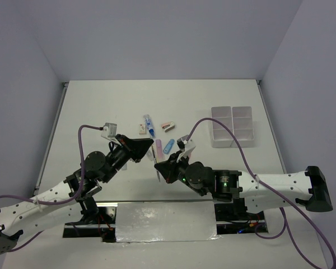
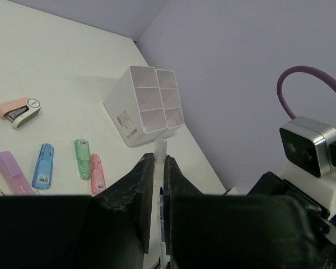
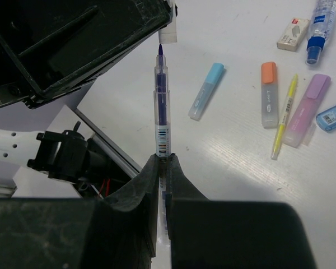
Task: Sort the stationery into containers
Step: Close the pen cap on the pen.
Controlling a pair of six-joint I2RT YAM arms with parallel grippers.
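The right gripper [image 3: 162, 159] had its two fingers pressed on the lower part of a thin pen [image 3: 162, 112], whose bare violet tip pointed at the left gripper [image 2: 158, 159]. The left one was pinching the small clear cap [image 2: 159, 147] of this pen. Tip and cap stood very near but apart, above the table [image 1: 101, 101] in front of the arms.

The main danger, as I judge it, was in the alignment. The pen was gripped far from its tip, so a small push from the side could turn it between the fingers. The tip could then miss the mouth of the cap and hit its edge. That could press the cap out of its narrow grip, and it could fall and roll away. The two grippers were also close enough to knock each other.

The other stationery, such as the blue marker [image 3: 207, 89] and the orange marker [image 3: 268, 92], lay on the table beyond. The containers [image 1: 212, 126] stood well apart to the right, so a loose grip could also drop the pen on the way there
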